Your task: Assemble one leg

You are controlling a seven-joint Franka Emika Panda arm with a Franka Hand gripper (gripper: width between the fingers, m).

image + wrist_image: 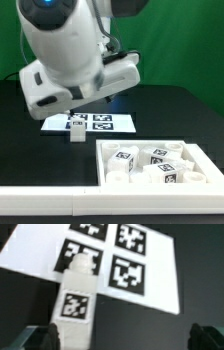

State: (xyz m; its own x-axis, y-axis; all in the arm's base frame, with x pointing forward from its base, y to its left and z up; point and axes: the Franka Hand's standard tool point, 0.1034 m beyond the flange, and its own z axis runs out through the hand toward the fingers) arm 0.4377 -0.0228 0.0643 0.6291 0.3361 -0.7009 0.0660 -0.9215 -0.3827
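Note:
The leg is a small white oblong block with a black-and-white tag on its face. In the exterior view the leg rests on the black table at the front edge of the marker board. My gripper is open above it. The leg lies between the two dark fingertips, close to one of them and far from the other. Nothing is held. In the exterior view the white arm hangs over the leg and hides the fingers.
The marker board lies just beyond the leg. A large white walled tray at the exterior view's lower right holds several tagged white parts. A white strip runs along the front. A green backdrop stands behind.

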